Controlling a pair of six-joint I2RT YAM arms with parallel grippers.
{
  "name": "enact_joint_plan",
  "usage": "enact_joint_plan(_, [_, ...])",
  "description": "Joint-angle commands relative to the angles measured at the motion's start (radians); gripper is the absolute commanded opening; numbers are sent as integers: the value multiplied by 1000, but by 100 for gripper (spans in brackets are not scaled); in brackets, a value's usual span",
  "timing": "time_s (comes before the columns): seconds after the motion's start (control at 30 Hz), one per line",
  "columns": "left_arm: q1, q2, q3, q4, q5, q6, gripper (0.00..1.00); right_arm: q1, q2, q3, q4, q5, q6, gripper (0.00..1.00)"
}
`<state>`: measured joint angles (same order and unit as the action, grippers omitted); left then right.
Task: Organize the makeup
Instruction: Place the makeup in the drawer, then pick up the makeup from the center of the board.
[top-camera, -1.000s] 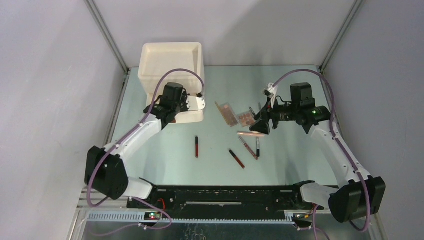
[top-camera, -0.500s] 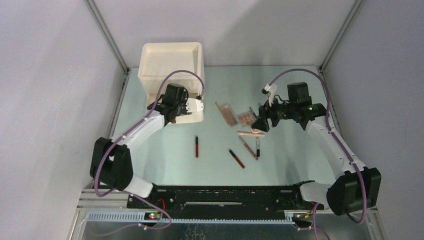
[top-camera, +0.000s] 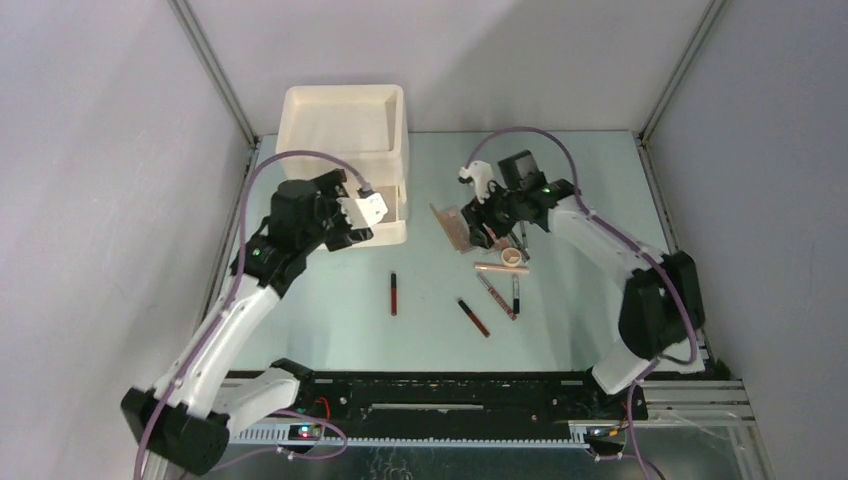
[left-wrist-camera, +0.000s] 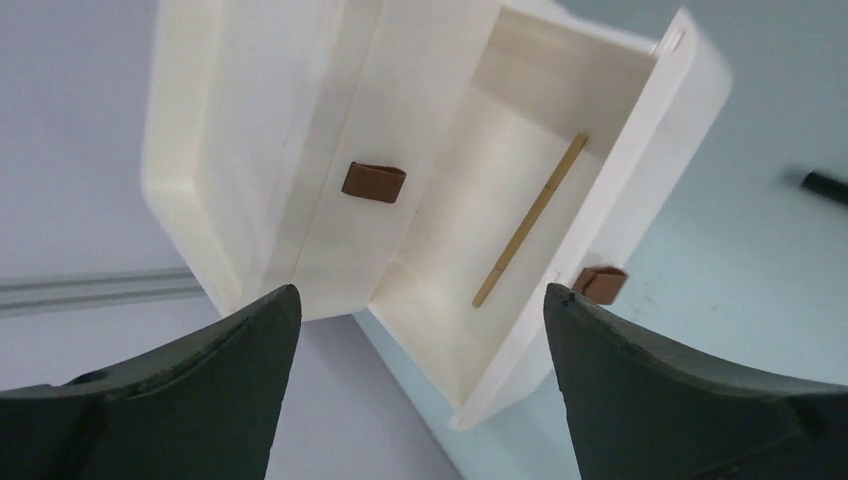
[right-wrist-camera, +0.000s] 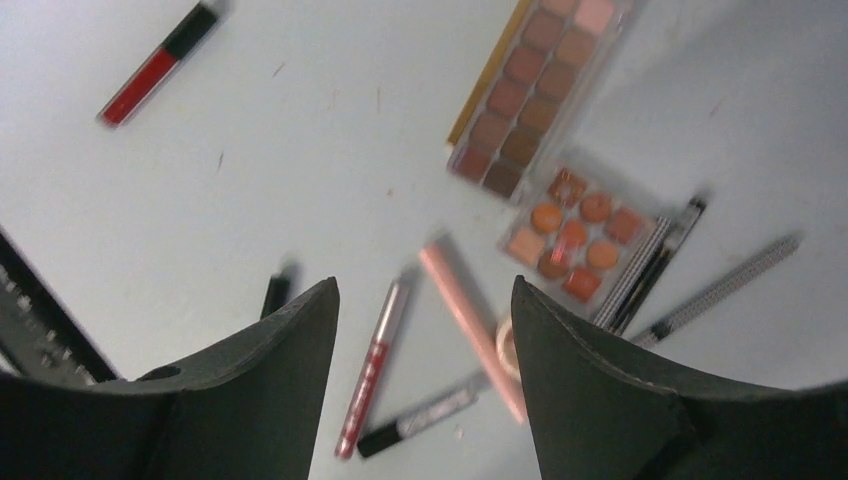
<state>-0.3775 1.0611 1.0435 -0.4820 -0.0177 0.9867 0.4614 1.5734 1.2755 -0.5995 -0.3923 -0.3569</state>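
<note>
The makeup lies mid-table: a long brown-toned palette (right-wrist-camera: 535, 95) (top-camera: 452, 228), a small palette of orange pans (right-wrist-camera: 580, 235), a pink tube (right-wrist-camera: 470, 320) (top-camera: 500, 268), a red gloss tube (right-wrist-camera: 375, 365), a black-and-silver pencil (right-wrist-camera: 420, 420), and two dark-red tubes (top-camera: 394, 293) (top-camera: 473, 316). My right gripper (right-wrist-camera: 425, 300) (top-camera: 490, 212) hovers open above the palettes and tubes, holding nothing. My left gripper (left-wrist-camera: 420, 330) (top-camera: 362, 213) stands open and empty in front of the cream box (left-wrist-camera: 250, 150) (top-camera: 345, 140). Its pulled-out drawer (left-wrist-camera: 640, 170) holds one thin tan pencil (left-wrist-camera: 530, 220).
Brown tab handles (left-wrist-camera: 374, 182) (left-wrist-camera: 600, 283) sit on the box fronts. More thin pencils (right-wrist-camera: 650, 265) lie beside the small palette. Grey walls and metal posts (top-camera: 215, 80) close in the table on three sides. The arm bases' black rail (top-camera: 440, 395) runs along the near edge.
My left gripper has opened and backed away from the drawer towards the left. My right arm has swung left, from right of the palettes to above them, still open.
</note>
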Motion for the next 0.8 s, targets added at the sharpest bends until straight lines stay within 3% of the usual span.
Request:
enact_joint_plan(0.0, [12,-159,-81,58,122,-199,97,53,153,164,52,102,32,72])
enact_joint_plan(0.17, [14,-299,-151,155,167,-355,100,79,381,412,6,100,94,71])
enact_joint_plan(0.43, [14,-364,-194,228,169,-446,100,88,668,745,-101,110,169,65])
enact_joint_plan(0.77, [14,-379,-218,251,182,-470,100,121,579,505,-29,64,167,55])
